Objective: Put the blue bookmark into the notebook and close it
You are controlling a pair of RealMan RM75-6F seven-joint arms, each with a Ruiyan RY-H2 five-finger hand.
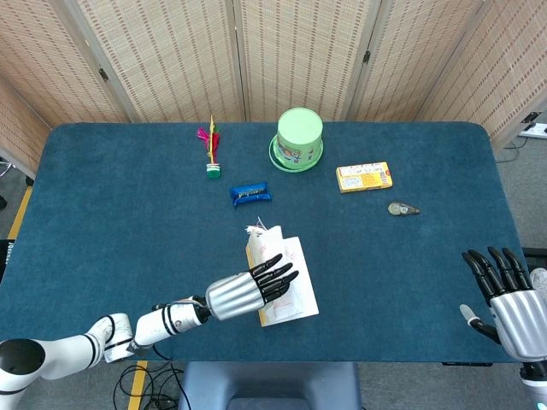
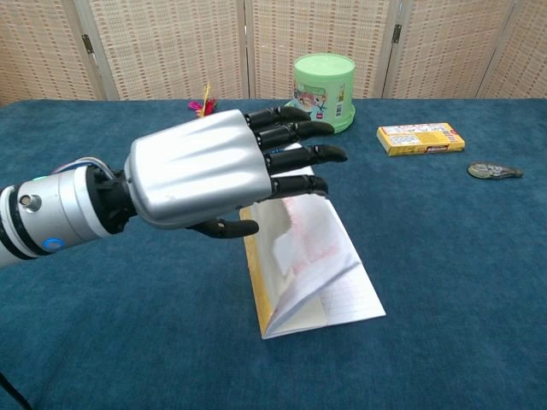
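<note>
1. Your left robot hand (image 2: 201, 166) is over the notebook (image 2: 312, 265), fingers stretched out and slightly apart, pressing on the raised left side of the book; it grasps nothing.
2. The notebook lies near the front middle of the blue worktop (image 1: 128, 213). It is half folded: its left side with the yellow cover stands tilted up over the right-hand page, which lies flat.
3. In the chest view the fingertips (image 2: 320, 154) rest on the lifted page, and the thumb sits below it on the cover side.
4. You cannot see the blue bookmark itself in either view; the lifted page covers the spot between the pages. A pale tassel (image 1: 256, 229) pokes out at the far end of the notebook.
5. Your right robot hand (image 1: 513, 303) is well apart from the notebook, at the near right corner of the worktop, released, fingers spread and pointing away from you.
6. Further back on the worktop are a blue packet (image 1: 250, 194), a shuttlecock with pink and yellow feathers (image 1: 211, 149), a green tub (image 1: 298, 138) standing upside down on its lid, a yellow box (image 1: 364, 177) and a small round gadget (image 1: 402, 208).
</note>
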